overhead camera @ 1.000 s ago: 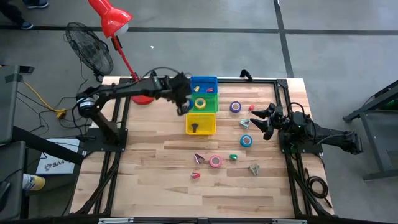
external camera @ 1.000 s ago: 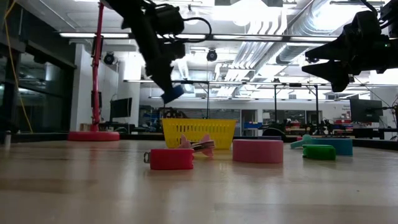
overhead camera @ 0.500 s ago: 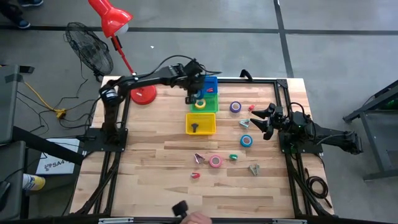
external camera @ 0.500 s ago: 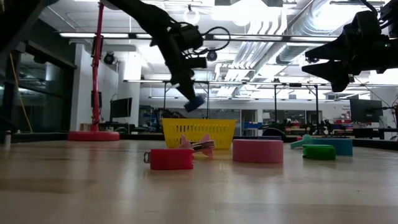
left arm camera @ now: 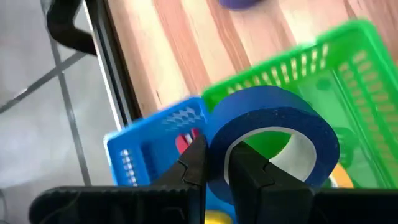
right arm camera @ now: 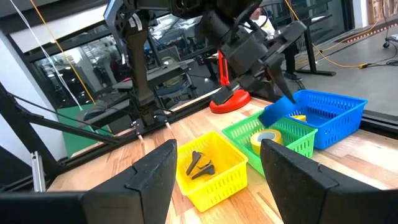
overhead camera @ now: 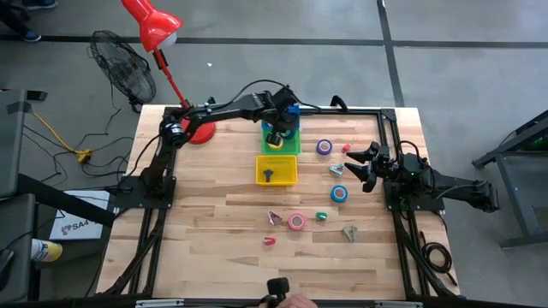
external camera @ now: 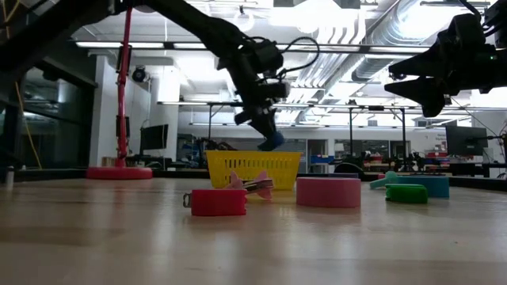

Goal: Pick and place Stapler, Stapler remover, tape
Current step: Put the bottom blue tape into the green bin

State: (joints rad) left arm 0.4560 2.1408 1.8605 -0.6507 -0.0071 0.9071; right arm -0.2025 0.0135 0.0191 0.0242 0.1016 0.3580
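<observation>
- Above the green bin (overhead camera: 283,137), my left gripper (left arm camera: 214,163) is pinched onto the wall of a blue tape (left arm camera: 270,134) roll, one finger inside the ring, one outside.
- Step in hand, as I read it: dropping that roll into the green bin. It hangs clear of the rim, not yet inside.
- Next move calls for easing down over the bin's middle and letting go; the roll is tilted, so I'd want it clear of the bin wall first.
- Green bin already holds a yellow tape (right arm camera: 265,139) roll.
- Blue bin (right arm camera: 329,114), touching the green bin on its far side, has something red in it in the left wrist view; I can't tell what it is.
- Yellow bin (overhead camera: 276,168), touching the green bin on the near side, holds one dark tool (overhead camera: 269,175), probably the staple remover.
- Right gripper (overhead camera: 356,162) waits well to the right of the green bin, fingers spread wide, holding nothing.
- Still loose on the table, right of and nearer than the green bin: purple tape (overhead camera: 324,147), another blue roll (overhead camera: 340,193), pink tape (overhead camera: 296,222), plus small bits.
</observation>
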